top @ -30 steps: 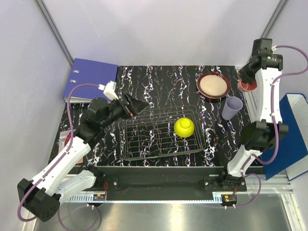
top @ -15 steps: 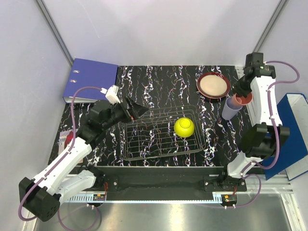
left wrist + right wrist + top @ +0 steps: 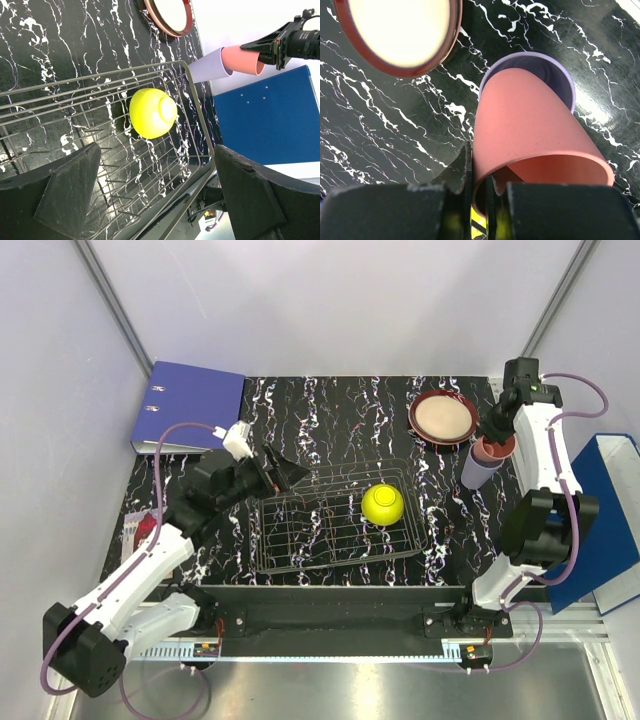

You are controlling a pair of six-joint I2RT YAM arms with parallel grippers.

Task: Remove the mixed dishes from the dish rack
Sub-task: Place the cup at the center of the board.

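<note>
The yellow-green bowl point(image 3: 382, 504) lies upside down in the right half of the wire dish rack point(image 3: 310, 540). It also shows in the left wrist view point(image 3: 152, 112), inside the rack point(image 3: 190, 95). My left gripper point(image 3: 290, 473) is open and empty over the rack's back left corner, its fingers point(image 3: 70, 185) wide apart. My right gripper point(image 3: 497, 432) is shut on the rim of the pink cup point(image 3: 530, 125), whose base is inside the upright lavender cup point(image 3: 565, 75) point(image 3: 480, 468). The dark-red-rimmed beige plate point(image 3: 443, 417) lies on the table behind the cups. The cream-pink plate cannot be made out.
A blue binder point(image 3: 190, 405) lies at the table's back left corner. Another blue binder point(image 3: 612, 520) stands off the right edge. Something pinkish point(image 3: 143, 530) shows partly under my left arm at the left edge.
My right gripper has carried the pink cup forward and left from the table's right edge and lowered it into the lavender cup. My left gripper has moved slightly down over the rack's corner.
</note>
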